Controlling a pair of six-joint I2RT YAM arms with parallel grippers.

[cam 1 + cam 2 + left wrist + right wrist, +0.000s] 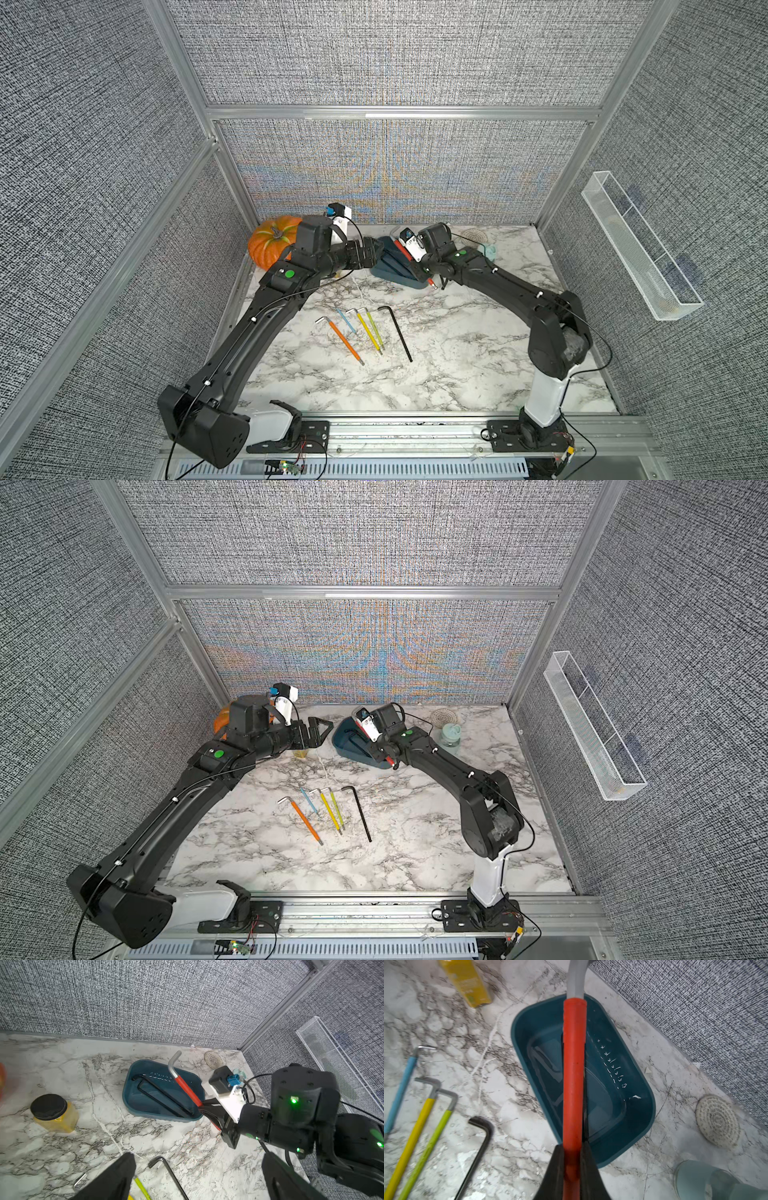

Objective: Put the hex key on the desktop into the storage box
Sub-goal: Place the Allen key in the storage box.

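Note:
My right gripper is shut on a red-sleeved hex key, held slanting over the dark teal storage box at the back of the desktop. The key's grey bent end points away beyond the box's far rim. A black hex key lies inside the box. Several more hex keys lie mid-desktop: orange, blue, yellow, green and black. My left gripper hovers open and holds nothing, just left of the box.
An orange pumpkin sits at the back left behind my left arm. A yellow jar with a black lid stands left of the box. A pale green bottle and a round woven coaster are at its right. A clear mesh tray hangs on the right wall.

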